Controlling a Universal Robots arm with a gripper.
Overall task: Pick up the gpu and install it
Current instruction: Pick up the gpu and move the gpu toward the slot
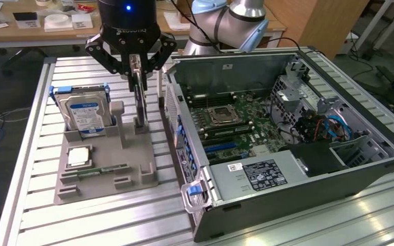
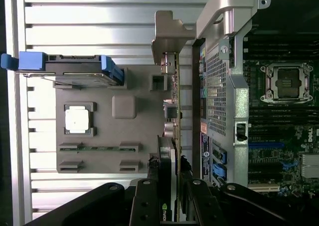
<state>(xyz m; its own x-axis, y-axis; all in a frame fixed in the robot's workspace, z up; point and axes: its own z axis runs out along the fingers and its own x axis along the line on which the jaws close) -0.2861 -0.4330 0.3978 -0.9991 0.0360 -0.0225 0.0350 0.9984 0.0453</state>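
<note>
The gpu (image 1: pixel 141 100) hangs on edge as a thin dark card above the grey holder (image 1: pixel 134 171), between the hard drive and the open computer case. My gripper (image 1: pixel 137 69) comes down from above with a finger on each side of the card's upper edge, shut on it. The card's lower end is clear of the holder's slot. In the wrist view the gpu (image 2: pixel 173 111) runs edge-on away from my gripper (image 2: pixel 169 172), its metal bracket (image 2: pixel 167 34) at the far end, close beside the case wall (image 2: pixel 234 86).
A silver hard drive with a blue label (image 1: pixel 84 110) stands in the holder at the exterior view's left. A CPU chip (image 1: pixel 78 156) and a green RAM stick (image 1: pixel 101 170) lie in it. The open case (image 1: pixel 361 169) shows the motherboard (image 1: pixel 241 120) and blue slots (image 1: pixel 221 148).
</note>
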